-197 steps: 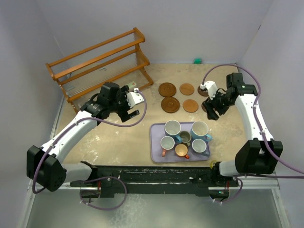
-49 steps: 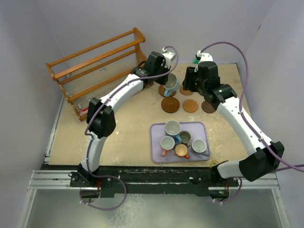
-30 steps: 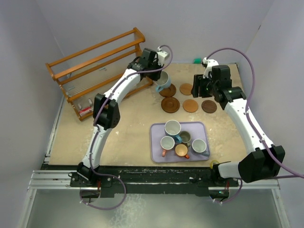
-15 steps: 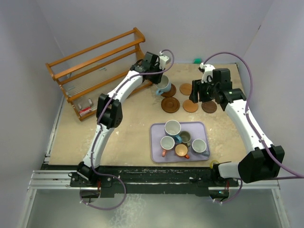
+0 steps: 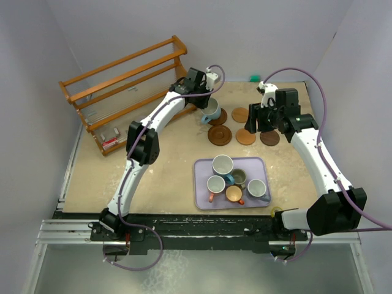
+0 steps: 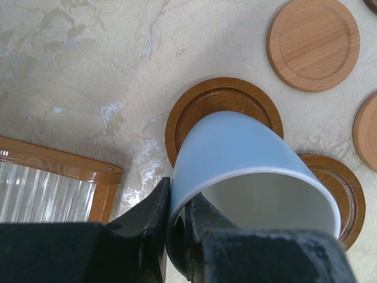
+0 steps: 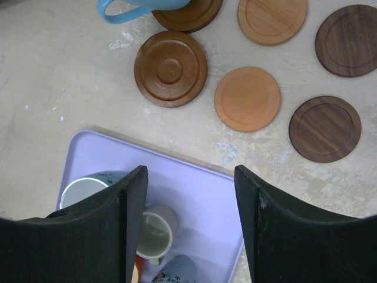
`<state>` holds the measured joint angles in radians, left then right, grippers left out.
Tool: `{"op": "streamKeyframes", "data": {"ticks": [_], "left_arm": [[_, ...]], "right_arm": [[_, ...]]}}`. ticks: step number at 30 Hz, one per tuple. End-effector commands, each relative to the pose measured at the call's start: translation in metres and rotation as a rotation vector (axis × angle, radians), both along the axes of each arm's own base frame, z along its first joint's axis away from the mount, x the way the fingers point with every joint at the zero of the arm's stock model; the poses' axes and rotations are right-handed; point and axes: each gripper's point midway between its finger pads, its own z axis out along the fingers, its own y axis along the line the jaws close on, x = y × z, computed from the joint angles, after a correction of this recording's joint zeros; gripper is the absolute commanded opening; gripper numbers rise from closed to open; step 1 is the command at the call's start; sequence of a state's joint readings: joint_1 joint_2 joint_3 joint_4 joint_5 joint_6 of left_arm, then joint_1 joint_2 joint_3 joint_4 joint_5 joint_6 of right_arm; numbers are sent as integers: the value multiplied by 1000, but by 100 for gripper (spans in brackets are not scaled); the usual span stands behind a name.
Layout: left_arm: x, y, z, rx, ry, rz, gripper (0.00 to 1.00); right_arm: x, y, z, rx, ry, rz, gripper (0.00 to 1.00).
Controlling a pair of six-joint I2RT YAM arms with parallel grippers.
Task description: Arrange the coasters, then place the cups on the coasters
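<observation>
Nearest us, just beyond the arm bases, the lavender tray (image 5: pixel 202 174) sits on the counter (image 5: pixel 165 159). Five cups stand in it. A white-and-blue cup (image 5: pixel 222 165) is at its far left and a grey-olive cup (image 5: pixel 239 178) in the middle. A white cup with an orange handle (image 5: pixel 215 184) is at left, an orange cup (image 5: pixel 233 194) at the near edge, and a second white-and-blue cup (image 5: pixel 256 188) at right.

The right tool (image 7: pixel 189 171) hangs over the coasters, its jaws wide apart with nothing between them.

Beyond the tray the coasters lie on the counter in two loose rows. In the nearer row we see a dark ridged coaster (image 7: pixel 171 68), a light orange coaster (image 7: pixel 247 98) and a dark brown coaster (image 7: pixel 324 128). In the farther row lie a pale coaster (image 7: pixel 272 19), another dark coaster (image 7: pixel 347 40) and, at left, a brown rimmed coaster (image 6: pixel 218 97).

Over that last one the left tool (image 6: pixel 177 197) is clamped tight on the wall of the pale blue cup (image 6: pixel 235 147) — one finger outside the rim, one inside. The cup is tilted, its mouth toward the wrist camera and its base over the rimmed coaster. We cannot tell whether it touches the wood.

Farthest off, at the counter's far left, stands the wooden rack (image 5: pixel 122 79).
</observation>
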<state>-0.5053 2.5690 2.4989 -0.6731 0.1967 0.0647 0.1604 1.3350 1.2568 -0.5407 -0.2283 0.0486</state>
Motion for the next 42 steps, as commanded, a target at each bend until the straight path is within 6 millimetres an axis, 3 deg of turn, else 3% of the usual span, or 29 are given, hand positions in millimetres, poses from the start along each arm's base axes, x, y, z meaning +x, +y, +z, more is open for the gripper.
{"op": "streamKeyframes", "data": {"ticks": [1, 20, 35, 42], "left_arm": [[15, -15, 49, -85, -120, -22, 11], [15, -20, 39, -82, -111, -33, 25], [16, -29, 37, -100, -129, -69, 20], [19, -30, 39, -98, -146, -75, 24]], "right_arm": [[4, 2, 13, 12, -30, 22, 63], [4, 2, 9, 18, -5, 28, 63], [4, 3, 3, 18, 17, 35, 63], [4, 4, 2, 21, 23, 38, 62]]}}
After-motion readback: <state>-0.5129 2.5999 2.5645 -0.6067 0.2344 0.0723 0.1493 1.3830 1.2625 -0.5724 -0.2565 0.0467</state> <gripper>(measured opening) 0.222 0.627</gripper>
